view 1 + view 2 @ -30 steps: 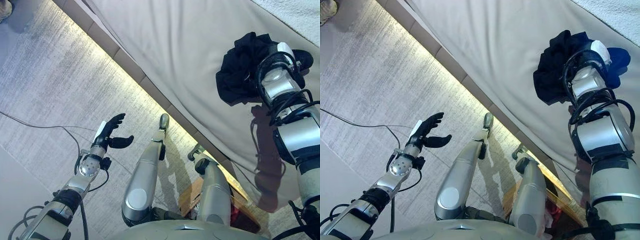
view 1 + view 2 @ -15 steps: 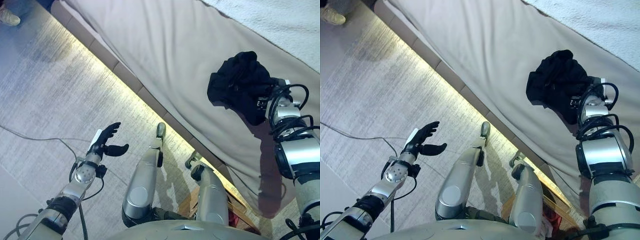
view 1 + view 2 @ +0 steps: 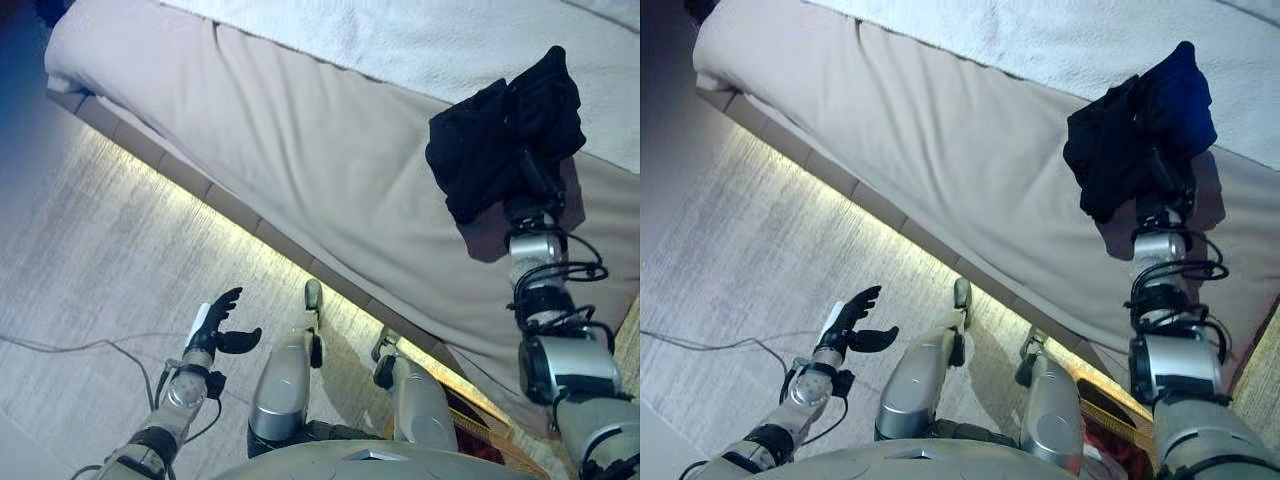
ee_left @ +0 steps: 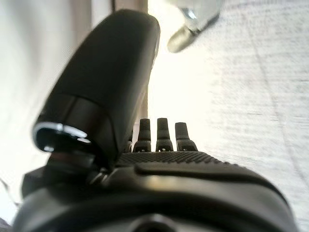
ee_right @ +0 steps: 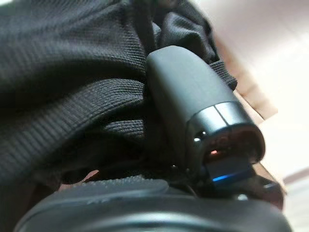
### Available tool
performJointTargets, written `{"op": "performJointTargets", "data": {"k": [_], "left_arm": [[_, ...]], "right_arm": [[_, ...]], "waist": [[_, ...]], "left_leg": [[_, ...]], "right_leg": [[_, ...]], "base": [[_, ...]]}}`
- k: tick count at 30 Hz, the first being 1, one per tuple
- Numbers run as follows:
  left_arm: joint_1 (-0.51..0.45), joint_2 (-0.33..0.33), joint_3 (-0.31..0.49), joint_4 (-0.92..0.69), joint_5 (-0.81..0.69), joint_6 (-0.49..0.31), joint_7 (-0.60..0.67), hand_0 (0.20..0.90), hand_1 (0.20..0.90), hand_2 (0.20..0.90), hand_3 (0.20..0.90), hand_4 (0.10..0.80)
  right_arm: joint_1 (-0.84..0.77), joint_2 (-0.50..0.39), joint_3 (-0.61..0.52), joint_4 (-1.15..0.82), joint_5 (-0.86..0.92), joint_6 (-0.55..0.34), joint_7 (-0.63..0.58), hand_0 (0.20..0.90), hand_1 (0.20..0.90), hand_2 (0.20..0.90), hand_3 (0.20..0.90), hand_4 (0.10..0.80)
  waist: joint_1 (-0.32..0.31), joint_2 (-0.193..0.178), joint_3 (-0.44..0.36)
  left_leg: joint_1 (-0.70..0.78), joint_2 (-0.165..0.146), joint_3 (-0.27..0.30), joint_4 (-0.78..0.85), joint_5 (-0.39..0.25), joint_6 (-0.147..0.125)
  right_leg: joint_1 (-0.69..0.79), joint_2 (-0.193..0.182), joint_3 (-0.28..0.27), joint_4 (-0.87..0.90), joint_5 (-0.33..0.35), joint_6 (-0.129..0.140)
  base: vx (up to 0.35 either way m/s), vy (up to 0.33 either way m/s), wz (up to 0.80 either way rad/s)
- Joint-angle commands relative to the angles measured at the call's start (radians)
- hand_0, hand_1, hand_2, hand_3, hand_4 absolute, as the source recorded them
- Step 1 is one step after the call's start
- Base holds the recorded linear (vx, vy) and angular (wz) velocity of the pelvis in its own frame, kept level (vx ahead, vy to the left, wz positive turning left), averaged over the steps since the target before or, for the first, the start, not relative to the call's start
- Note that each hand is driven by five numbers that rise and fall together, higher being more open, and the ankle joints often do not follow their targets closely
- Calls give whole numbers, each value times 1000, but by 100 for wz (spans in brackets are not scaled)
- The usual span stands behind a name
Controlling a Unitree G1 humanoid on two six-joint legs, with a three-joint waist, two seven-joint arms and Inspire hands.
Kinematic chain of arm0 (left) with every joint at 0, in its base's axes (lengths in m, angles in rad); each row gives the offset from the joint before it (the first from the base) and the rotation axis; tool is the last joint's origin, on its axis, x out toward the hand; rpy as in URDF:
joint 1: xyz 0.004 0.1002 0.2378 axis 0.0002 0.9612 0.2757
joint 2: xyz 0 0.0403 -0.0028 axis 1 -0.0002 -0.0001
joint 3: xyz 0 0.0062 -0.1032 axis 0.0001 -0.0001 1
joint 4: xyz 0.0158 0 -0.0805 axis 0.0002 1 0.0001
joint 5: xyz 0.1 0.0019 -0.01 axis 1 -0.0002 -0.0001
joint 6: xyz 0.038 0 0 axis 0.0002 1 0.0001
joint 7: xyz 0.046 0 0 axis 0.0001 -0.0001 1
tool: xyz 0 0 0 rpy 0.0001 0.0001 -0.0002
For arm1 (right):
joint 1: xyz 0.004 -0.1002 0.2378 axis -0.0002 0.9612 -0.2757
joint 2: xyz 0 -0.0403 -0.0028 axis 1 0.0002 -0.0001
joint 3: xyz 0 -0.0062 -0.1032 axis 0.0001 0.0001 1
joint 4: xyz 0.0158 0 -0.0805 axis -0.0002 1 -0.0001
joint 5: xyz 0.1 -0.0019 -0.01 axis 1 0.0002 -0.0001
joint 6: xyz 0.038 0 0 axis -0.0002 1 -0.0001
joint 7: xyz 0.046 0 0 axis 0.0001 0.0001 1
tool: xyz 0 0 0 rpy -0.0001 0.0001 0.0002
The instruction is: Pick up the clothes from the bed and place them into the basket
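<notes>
My right hand (image 3: 533, 183) is shut on a black garment (image 3: 492, 145) and holds it up in front of the bed's beige side (image 3: 330, 170). In the right wrist view the thumb (image 5: 193, 101) presses into the ribbed black cloth (image 5: 67, 82). The garment also shows in the right eye view (image 3: 1110, 150), bunched and hanging from the hand. My left hand (image 3: 222, 325) is open and empty over the floor at the lower left, with curved fingers (image 4: 164, 135). A brown basket (image 3: 1102, 408) with something red in it shows at the bottom right, by the bed's foot.
A white textured blanket (image 3: 420, 45) covers the top of the bed. A lit strip (image 3: 230, 215) runs along the bed's base. Pale wood-grain floor (image 3: 110, 240) lies to the left of the bed.
The whole view has shifted along the bed. My right arm has stretched out and carried the black garment up, away from my body. The left hand keeps its open pose.
</notes>
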Motion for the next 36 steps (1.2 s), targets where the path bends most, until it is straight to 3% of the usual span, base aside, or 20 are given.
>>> {"op": "performJointTargets", "data": {"k": [1,12,15,17,18,19,20,23,25,29,32,33,35,36], "left_arm": [[53,7,3,34,34,-54,58,900,900,900,900,800],[117,-25,40,-30,94,13,25,900,900,900,900,800],[120,-36,55,-16,99,21,17,900,900,900,900,800],[122,-48,61,-3,98,27,13,900,900,900,900,800],[126,-54,64,-1,93,29,12,900,900,900,900,800],[131,-60,65,2,84,28,15,900,900,900,900,800],[137,-67,62,8,59,30,32,900,900,900,900,800],[148,-74,60,30,45,24,52,900,900,900,900,800],[146,-67,67,51,68,3,30,900,900,900,900,800],[103,-47,53,48,85,9,-2,900,900,900,900,800],[57,-20,42,55,94,39,-21,900,900,900,900,800],[43,-9,37,62,104,44,-28,900,900,900,900,800],[39,1,36,68,112,62,-29,900,900,900,900,800],[39,1,37,68,111,63,-28,900,900,900,900,800]], "right_arm": [[91,15,4,-198,77,-149,110,300,300,300,200,100],[397,144,14,-651,34,-169,203,300,300,300,200,100],[442,159,13,-719,0,-179,184,300,300,300,200,100],[467,165,14,-751,-19,-187,175,300,300,300,200,100],[475,166,21,-766,-44,-196,168,300,300,300,200,100],[478,166,31,-776,-51,-199,174,300,300,300,200,100],[476,169,48,-779,-36,-187,188,300,300,300,200,100],[456,186,87,-758,1,-194,219,300,300,300,200,100],[455,210,96,-756,2,-229,205,300,300,300,200,100],[494,248,67,-797,-3,-264,153,300,300,300,200,100],[526,261,9,-817,10,-301,120,300,300,300,200,100],[535,259,-6,-831,14,-318,105,300,300,300,200,100],[540,257,-32,-839,16,-328,88,300,300,300,200,100],[539,257,-33,-838,15,-328,87,300,300,300,200,100]], "waist": [[-39,-56,-232],[-134,-93,-356],[-158,-105,-366],[-167,-114,-371],[-165,-119,-369],[-157,-123,-369],[-140,-127,-372],[-94,-120,-384],[-91,-117,-382],[-119,-108,-382],[-155,-108,-377],[-165,-113,-372],[-165,-109,-367],[-164,-109,-367]], "left_leg": [[8,39,6,-34,-54,-66],[112,84,68,-49,-41,-77],[123,100,67,-18,-40,-82],[115,108,29,44,-25,-89],[113,98,-22,77,-38,-87],[108,69,-97,98,-56,-77],[108,14,-203,102,-93,-54],[135,-97,-412,31,-150,6],[141,-104,-391,54,-186,16],[168,-108,-345,8,-181,37],[196,-123,-305,-59,-171,59],[200,-133,-288,-69,-175,62],[217,-138,-252,-85,-192,60],[218,-138,-248,-85,-194,60]], "right_leg": [[28,8,16,-5,-38,22],[151,31,75,-103,-11,23],[169,40,99,-112,-12,16],[178,46,123,-115,-11,9],[185,45,141,-118,-12,8],[185,42,166,-122,-5,9],[186,40,203,-127,4,13],[170,51,309,-129,25,33],[164,36,333,-116,24,48],[132,-6,333,-81,49,88],[86,-60,340,-58,120,136],[58,-89,324,-46,167,147],[35,-118,249,-39,185,157],[32,-121,241,-38,190,158]], "base": [[48,-21,-11],[13,-13,-12],[-26,4,-19],[6,44,-24],[35,82,-43],[60,76,-61],[54,49,-86],[20,23,-141],[6,105,-153],[-55,179,-98],[-32,168,-65],[-33,151,-49],[-29,106,-26],[-85,73,-41]]}}
